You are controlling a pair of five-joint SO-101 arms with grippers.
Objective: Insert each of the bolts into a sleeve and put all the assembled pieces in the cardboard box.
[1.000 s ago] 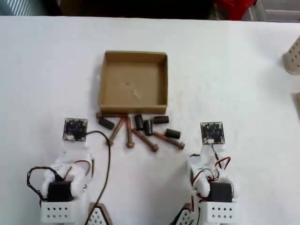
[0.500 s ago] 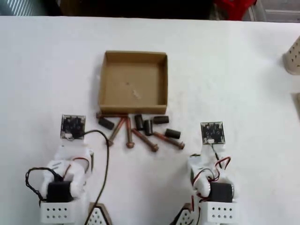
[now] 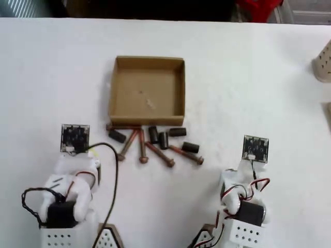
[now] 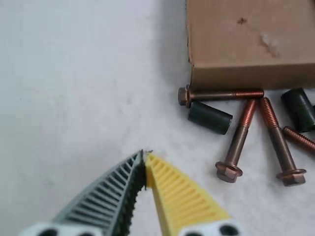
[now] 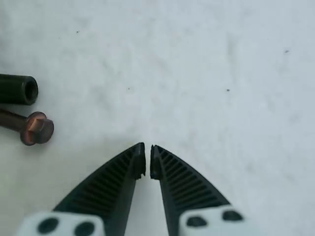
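Just in front of the cardboard box [image 3: 147,90], bolts [image 3: 141,147] and sleeves [image 3: 190,147] are lying loose; your left gripper [image 4: 144,160] and right gripper [image 5: 147,160] are sitting clenched on nothing.

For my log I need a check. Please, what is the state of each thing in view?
cardboard box: open, empty.
bolts: lying loose, none in a sleeve.
sleeves: lying loose, no bolt inside.
left pincer: shut, holding nothing.
right pincer: shut, holding nothing.

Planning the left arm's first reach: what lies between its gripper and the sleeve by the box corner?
Bare table separates the left gripper from that sleeve, per the left wrist view.
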